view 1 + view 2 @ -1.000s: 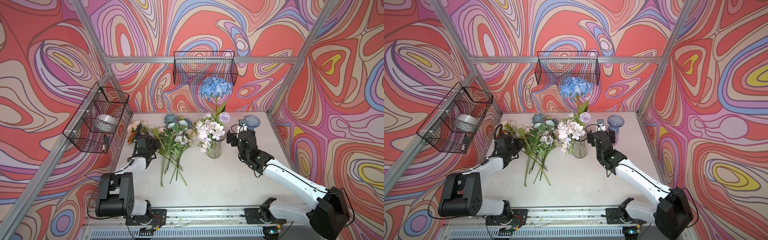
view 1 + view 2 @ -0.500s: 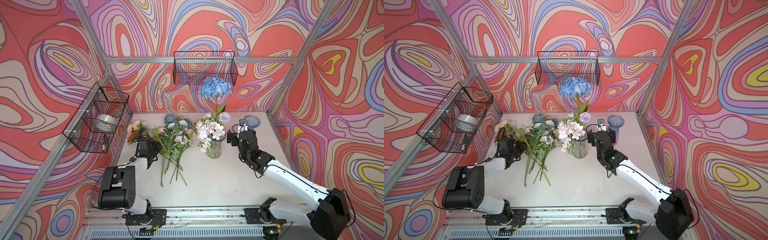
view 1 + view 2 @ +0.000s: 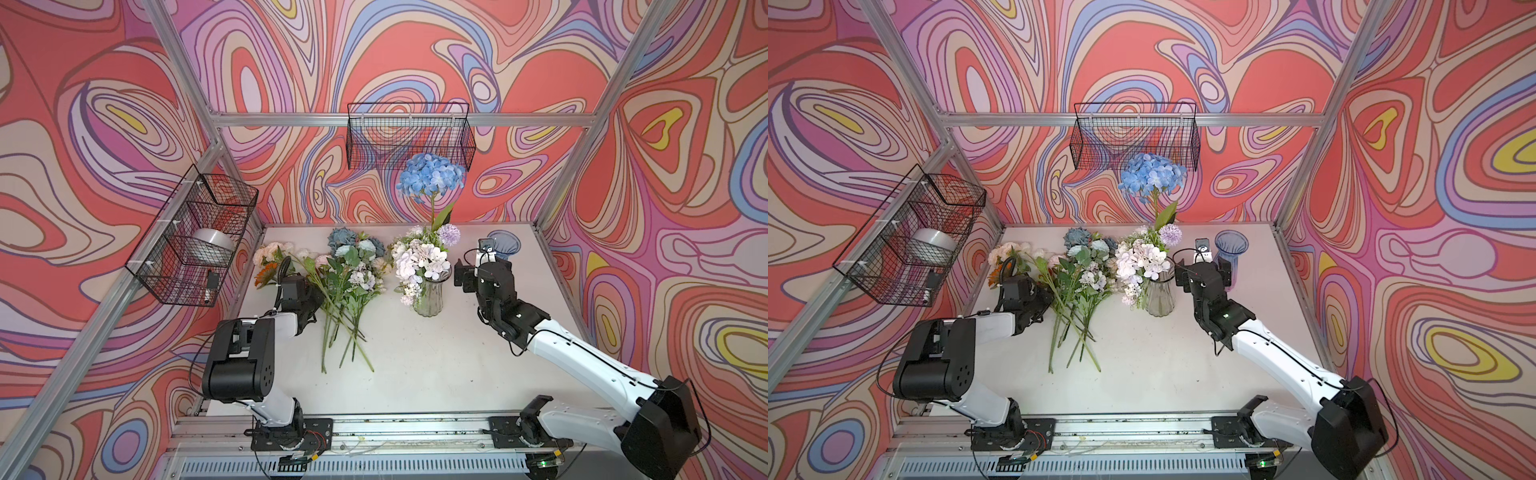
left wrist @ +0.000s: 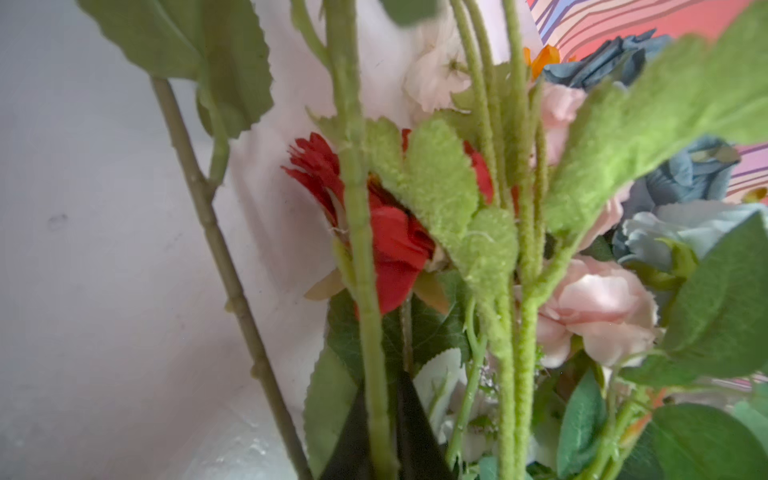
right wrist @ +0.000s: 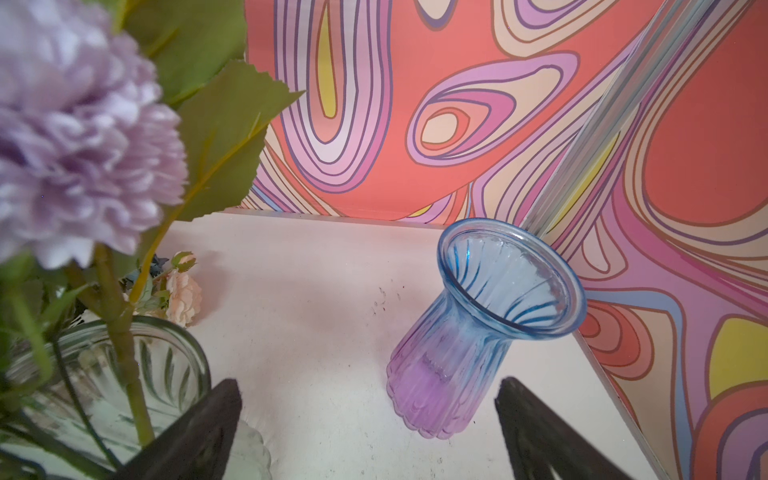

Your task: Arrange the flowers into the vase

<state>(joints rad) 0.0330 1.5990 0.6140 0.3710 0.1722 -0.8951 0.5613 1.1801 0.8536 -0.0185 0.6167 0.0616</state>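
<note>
Loose flowers [image 3: 349, 270] lie in a pile on the white table, stems toward the front. My left gripper [image 3: 309, 297] sits low at the pile's left side. In the left wrist view it [image 4: 380, 432] is shut on a fuzzy green stem [image 4: 365, 291], with an orange-red bloom [image 4: 395, 249] and pink blooms behind. The clear glass vase [image 3: 430, 297] holds a tall blue hydrangea [image 3: 430, 176], pale blooms and a lilac pompom [image 5: 75, 137]. My right gripper [image 3: 484, 272] hovers open and empty beside it, its fingers [image 5: 199, 424] wide apart before a blue-purple vase [image 5: 478, 332].
A wire basket [image 3: 409, 137] hangs on the back wall. Another wire basket [image 3: 195, 237] on the left wall holds a silver roll. Aluminium frame posts stand at the table's corners. The blue-purple vase [image 3: 1231, 249] stands empty near the back right corner.
My left gripper has closed on a stem at the left of the pile, and its arm has folded nearer the base. The right arm has stayed in place.
</note>
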